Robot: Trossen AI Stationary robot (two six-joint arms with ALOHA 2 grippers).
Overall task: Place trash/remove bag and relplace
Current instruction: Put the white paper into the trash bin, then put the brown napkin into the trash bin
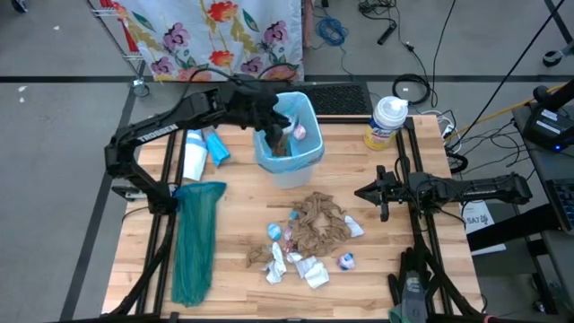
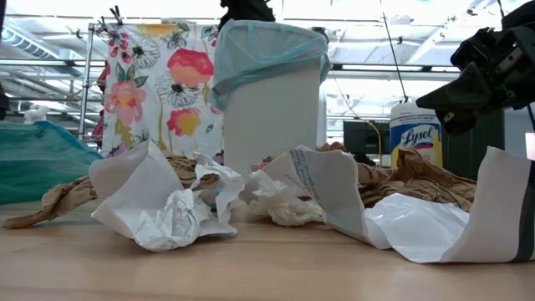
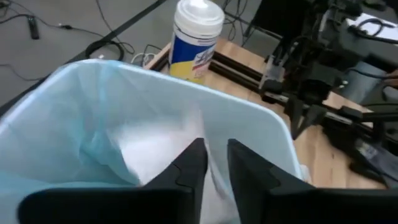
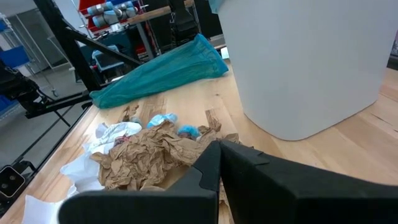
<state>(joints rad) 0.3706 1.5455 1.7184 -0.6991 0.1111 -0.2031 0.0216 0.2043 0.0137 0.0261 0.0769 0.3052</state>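
One bin, two bags

"Lysol" in blue script on the yellow-and-white label of the wipes canister standing at the far edge of the desk, faint lines of small print on a white paper scrap, too small to read

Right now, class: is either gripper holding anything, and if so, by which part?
Nothing is visibly held. The left gripper hangs over the lined bin, fingers slightly apart with nothing between them; the right gripper is shut and empty.
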